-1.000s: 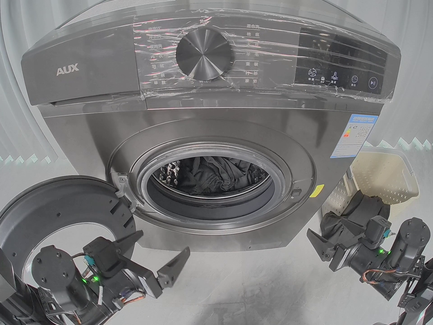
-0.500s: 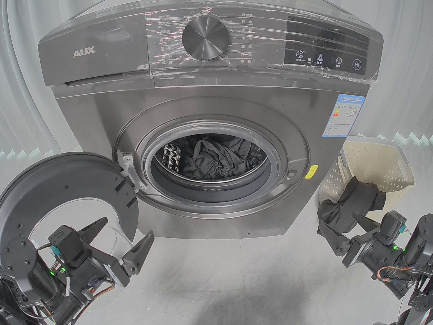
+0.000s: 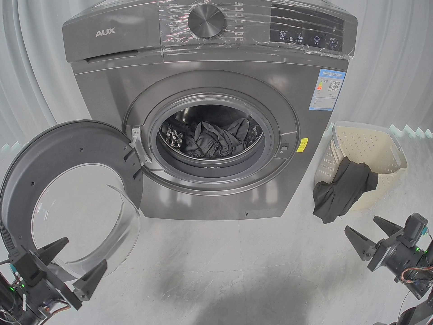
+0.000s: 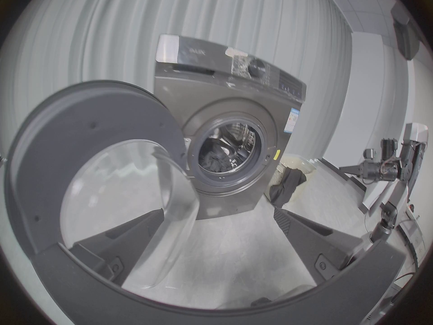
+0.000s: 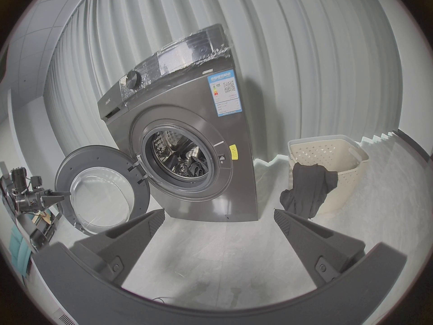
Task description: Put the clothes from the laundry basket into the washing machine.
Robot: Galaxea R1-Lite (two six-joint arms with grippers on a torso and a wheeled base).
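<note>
Two wide-open, empty claws: black left gripper [image 3: 86, 250], black right gripper [image 3: 360, 222]. Floppy dark cloth [image 3: 343, 190] draped over holey cream plastic basket [image 3: 372, 146] rim.

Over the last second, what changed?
The head view pulled back from the washing machine: camera moved. The left gripper and right gripper, both open, sit farther from it; the right no longer overlaps the dark garment. Nothing grabbed or released. Garment still hangs over the laundry basket; door stays open.
</note>
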